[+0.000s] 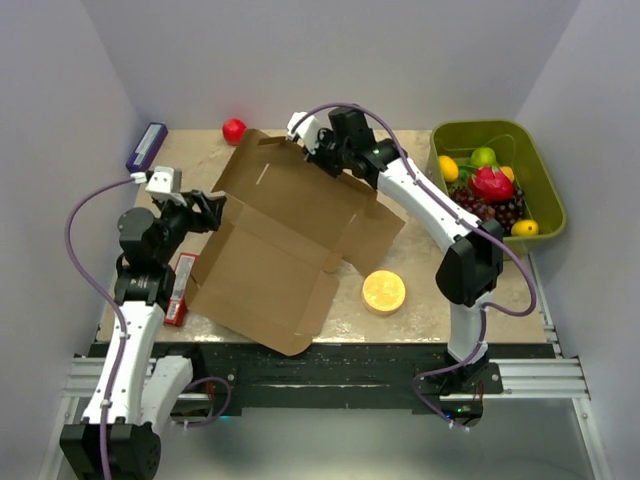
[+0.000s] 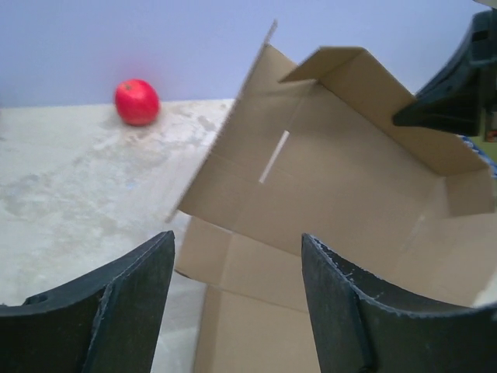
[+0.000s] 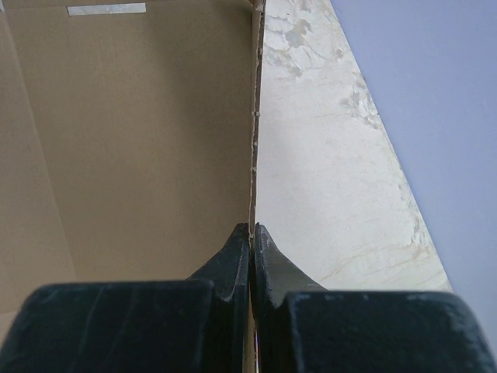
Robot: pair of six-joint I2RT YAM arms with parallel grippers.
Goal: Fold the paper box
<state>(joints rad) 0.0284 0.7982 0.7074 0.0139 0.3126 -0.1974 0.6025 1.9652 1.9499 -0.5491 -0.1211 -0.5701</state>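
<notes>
Currently the paper box (image 1: 285, 240) lies on the table (image 1: 430, 322) between the two arms, partly opened out. Its long axis appears to run from the far side of the table toward the near edge, skewed a little. The far panel is raised off the table; the near panels lie flatter.

Right gripper (image 3: 251, 229): closed, pinching the thin top edge of the raised far panel. In the right wrist view the cardboard edge runs straight out from between the closed fingertips. The inner face of the panel is on one side and bare table on the other.

Left gripper (image 2: 237, 241): open, holding nothing. It sits just beside the left side of the box, level with the crease where the raised panel meets the base. The left wrist view looks between the spread fingers into the box interior. The slotted raised panel is ahead and slightly right; its free left edge is nearly in line with the gap between the fingers.

Governing relation: the right arm has the far panel in its grip, so the left side wall falls to the left arm, which is the nearer. Judged from this, the left gripper needs only a short advance forward and to the right to meet that edge.
</notes>
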